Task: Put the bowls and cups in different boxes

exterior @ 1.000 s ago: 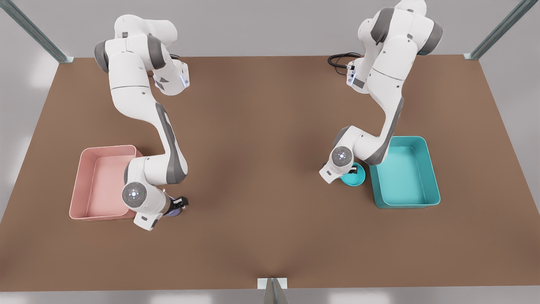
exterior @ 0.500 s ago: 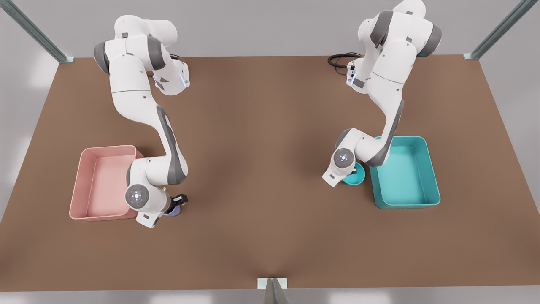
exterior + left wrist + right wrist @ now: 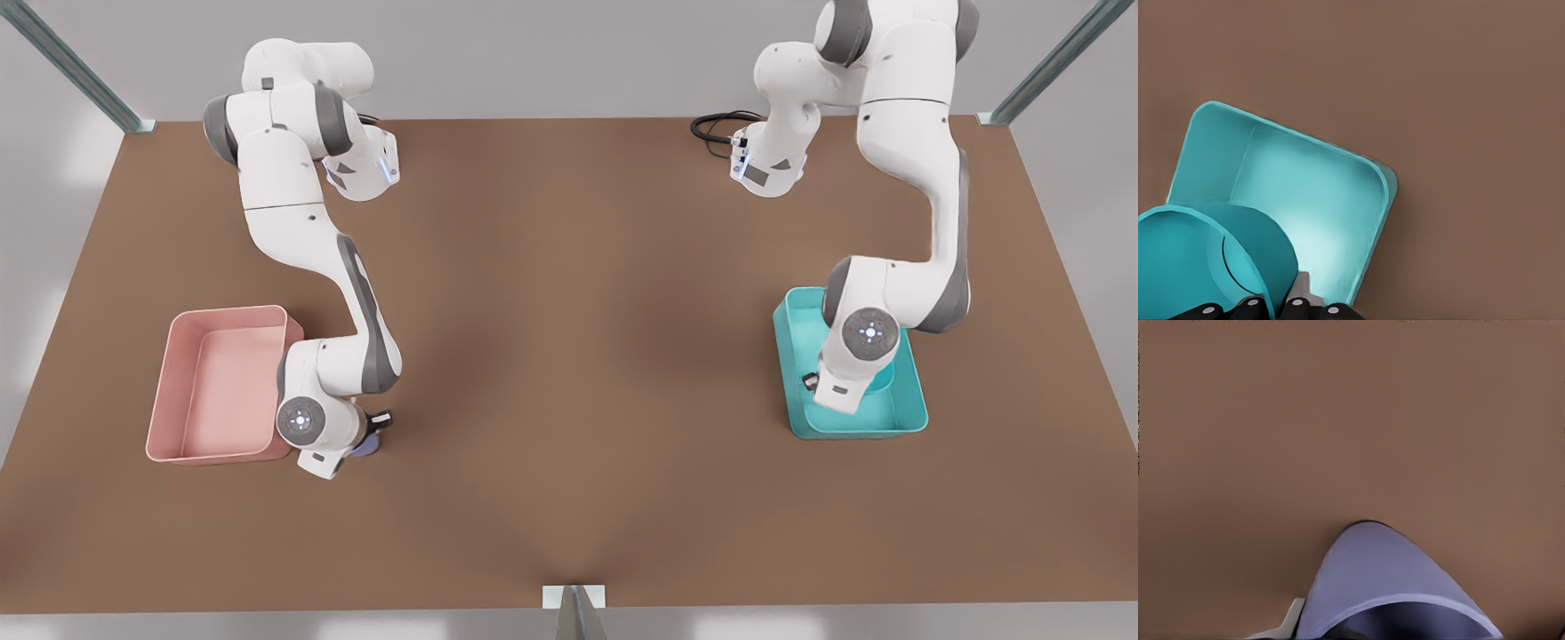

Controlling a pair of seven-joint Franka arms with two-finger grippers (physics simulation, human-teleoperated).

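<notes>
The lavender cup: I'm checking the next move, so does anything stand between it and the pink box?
Nothing visible does. The right gripper holds the lavender cup just beside the pink box, on the front view's right of it, with only the box's near wall to clear.

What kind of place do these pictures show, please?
Probably a simulated robot test bench, not a home: a bare brown table, two mounted arms, and sorting props only, a pink box, a teal box, a teal bowl and a lavender cup.
</notes>
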